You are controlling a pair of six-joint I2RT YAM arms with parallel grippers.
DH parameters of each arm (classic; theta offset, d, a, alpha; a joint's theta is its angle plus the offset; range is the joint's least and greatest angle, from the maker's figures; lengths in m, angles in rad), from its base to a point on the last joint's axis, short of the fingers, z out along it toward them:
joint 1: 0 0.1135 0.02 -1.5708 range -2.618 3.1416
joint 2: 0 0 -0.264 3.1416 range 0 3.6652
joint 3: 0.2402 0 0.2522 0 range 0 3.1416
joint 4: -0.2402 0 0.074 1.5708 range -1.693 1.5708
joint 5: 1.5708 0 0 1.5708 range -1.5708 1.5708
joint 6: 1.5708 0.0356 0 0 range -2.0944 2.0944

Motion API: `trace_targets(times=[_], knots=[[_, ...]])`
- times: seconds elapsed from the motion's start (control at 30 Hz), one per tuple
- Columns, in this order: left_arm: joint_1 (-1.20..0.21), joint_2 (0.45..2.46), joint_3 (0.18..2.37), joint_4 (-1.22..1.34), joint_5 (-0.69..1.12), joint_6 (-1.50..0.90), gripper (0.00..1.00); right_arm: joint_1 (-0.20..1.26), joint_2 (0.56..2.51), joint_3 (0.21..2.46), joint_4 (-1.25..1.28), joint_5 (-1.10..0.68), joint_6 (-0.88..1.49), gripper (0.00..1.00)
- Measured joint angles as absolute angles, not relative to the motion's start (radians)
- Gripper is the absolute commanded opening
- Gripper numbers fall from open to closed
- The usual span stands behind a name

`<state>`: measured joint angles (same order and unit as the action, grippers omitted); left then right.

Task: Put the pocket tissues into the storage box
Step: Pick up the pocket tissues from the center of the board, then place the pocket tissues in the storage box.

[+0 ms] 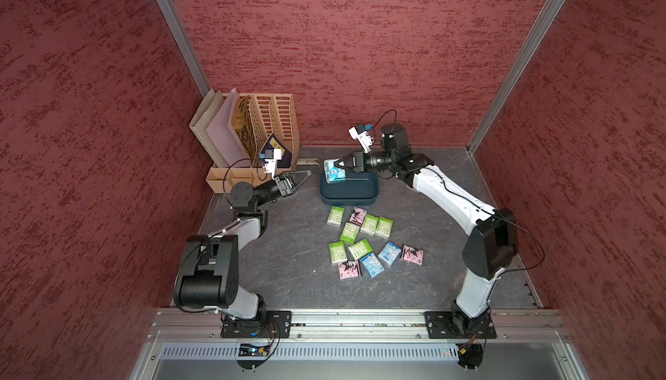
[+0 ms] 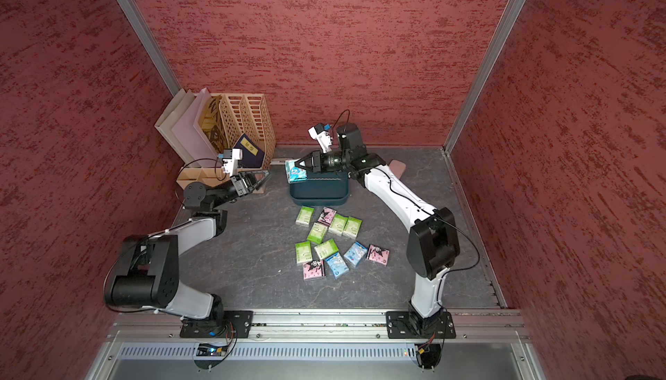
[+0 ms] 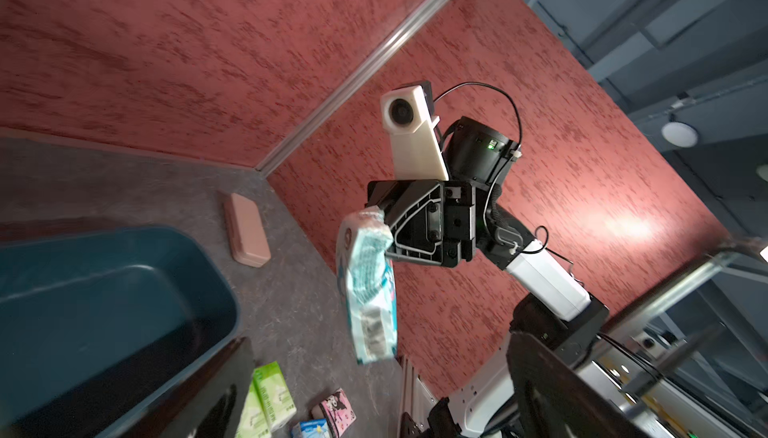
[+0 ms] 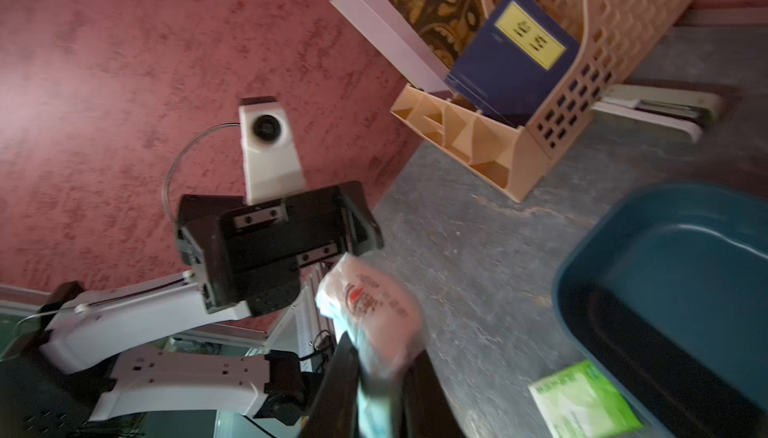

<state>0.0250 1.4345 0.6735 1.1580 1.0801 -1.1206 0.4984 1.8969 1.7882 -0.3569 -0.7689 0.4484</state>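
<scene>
Clock bearings are taken in the top views, with 12 at the back wall.

- Right gripper (image 1: pixel 337 163): clenched on one end of a light blue packet (image 1: pixel 333 173), which hangs down from the jaws. In both top views the packet is seen over the 10 o'clock corner of the storage box (image 1: pixel 355 191), clear of the floor of the box.
- Held packet, right wrist view (image 4: pixel 374 311): red print is seen on the wrap, too blurred to be read. In the left wrist view (image 3: pixel 370 286) a dark printed patch is seen near its lower end, also unreadable.
- Left gripper (image 1: pixel 306 174): released, jaws wide apart, nothing between them. It is held at 9 o'clock of the box, just beside the file organizer (image 1: pixel 277 122).
- Storage box: no packet is seen inside it.
- Loose pocket tissues (image 1: pixel 360 241): eleven are counted on the table at 6 o'clock of the box: six green-and-white, three pink with a black cartoon figure, two light blue. Their print is too small to be read.
- Organizer, at 10 o'clock of the table: a dark blue book (image 4: pixel 515 54) is kept in it, with a yellow label bearing two dark characters, not read with certainty.
- A stapler (image 4: pixel 665 103) lies beside the organizer.
- A pink case (image 3: pixel 246 234) lies near the back wall at 2 o'clock of the box.
</scene>
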Motion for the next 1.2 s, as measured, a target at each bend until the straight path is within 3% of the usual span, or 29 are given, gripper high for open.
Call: trace_targets(times=[0.17,0.27,0.53,0.77,1.07,1.2], knots=[[-0.089,1.199,0.792,0.517,0.864,-0.666,1.00,0.496,2.126,2.028,-0.533,-0.633,0.415,0.00],[-0.158,1.123,0.865,0.271,0.734,-0.459,1.00,0.496,2.260,2.135,-0.604,-0.574,0.415,0.00],[-0.163,1.080,0.847,-0.022,0.489,-0.231,1.00,0.496,2.454,2.251,-0.690,-0.490,0.459,0.00],[-0.164,1.140,0.841,-0.072,0.432,-0.201,1.00,0.496,2.516,2.317,-0.678,-0.474,0.517,0.04],[-0.165,1.159,0.841,-0.094,0.432,-0.200,1.00,0.496,2.628,2.451,-0.662,-0.455,0.566,0.50],[-0.164,1.165,0.841,-0.093,0.436,-0.200,1.00,0.496,2.633,2.450,-0.661,-0.438,0.559,0.51]])
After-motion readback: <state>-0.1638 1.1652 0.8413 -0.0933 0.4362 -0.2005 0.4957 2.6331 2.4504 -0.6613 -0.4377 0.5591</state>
